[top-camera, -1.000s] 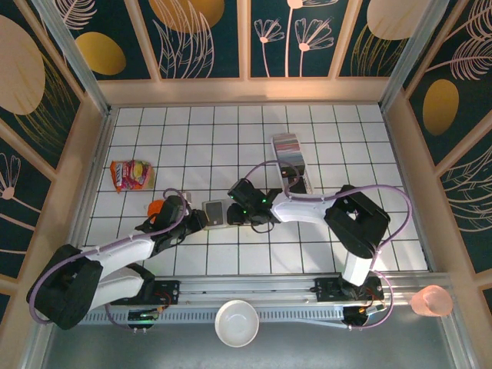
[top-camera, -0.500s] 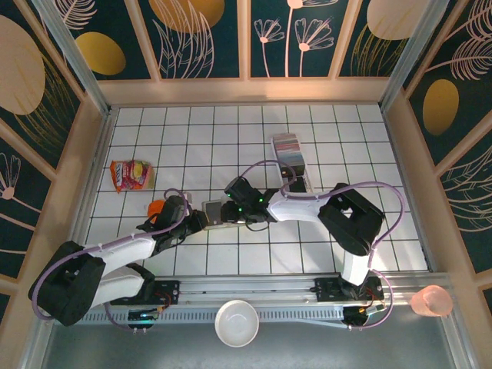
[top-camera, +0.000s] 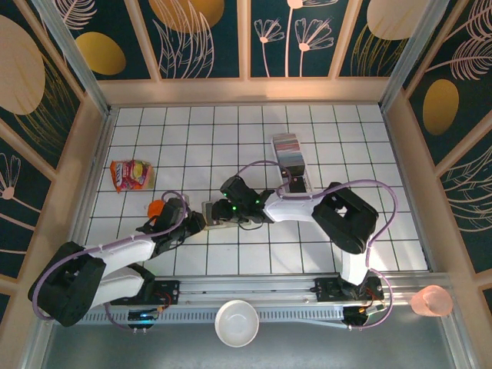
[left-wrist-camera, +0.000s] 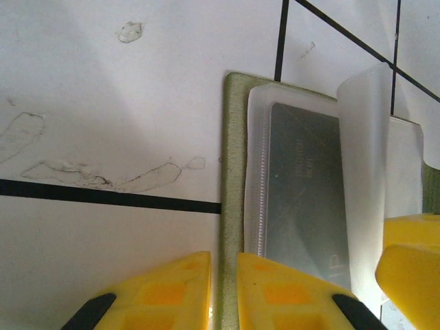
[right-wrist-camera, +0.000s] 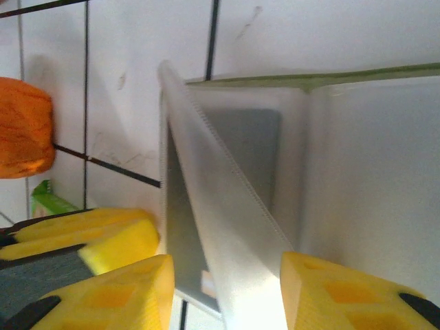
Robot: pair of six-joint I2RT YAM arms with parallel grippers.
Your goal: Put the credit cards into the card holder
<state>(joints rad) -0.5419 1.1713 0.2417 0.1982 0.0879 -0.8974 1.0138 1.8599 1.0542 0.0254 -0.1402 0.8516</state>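
We see two arms with white link shells and bulky black joints, each trailed by a looping lilac cable. The left gripper [left-wrist-camera: 223, 292] and right gripper [right-wrist-camera: 223, 292] carry blocky yellow fingers [left-wrist-camera: 289, 292] on black mounts.

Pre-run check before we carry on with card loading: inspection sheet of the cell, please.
Surface: white tiled table, faint smudges.
Job's things: card holder open at centre, grey card in a pocket; credit cards stacked in the clear tray further back.
Clutter: snack packet and orange object at left; white bowl and pink cup off the tiles, near side.
Grippers: left gripper jaws slightly open at the holder's edge; right gripper jaws apart, astride the clear flap.
Cables: purple cables looped along both arms, clear of the holder.
Surroundings: patterned wall panels.
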